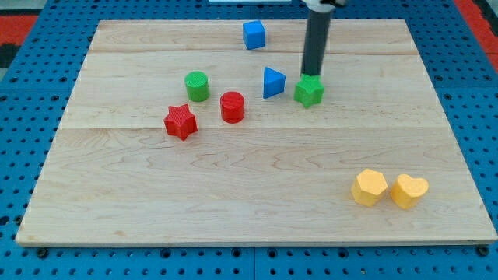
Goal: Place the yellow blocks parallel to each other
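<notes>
Nearest the view's bottom, toward the right, the two yellow blocks sit side by side: a yellow pentagon-like block [369, 187] and a yellow heart block [409, 190], just beside each other and perhaps touching, though the gap between them is too fine to settle from here. They lie in a rough row along the wooden board [233, 202], well apart from everything else.

Farther up, left of centre, a red star block [180, 121] lies near a red cylinder block [232, 106], with a green cylinder block [197, 85] just above them. To their right stands a blue triangular block [272, 82], and beside it a green star-like block [309, 90]. My tip [310, 74] is right at that green block's far edge, seemingly in contact with it. I carry no claw, only the rod, so nothing opens, closes or grips. At the view's top sits a blue cube block [254, 35].

As I judge it, the task is at the approach stage: my tip is far from both yellow blocks. The next move calls for leaving the green block, travelling toward the view's bottom right without disturbing anything, and arriving beside one yellow block.
</notes>
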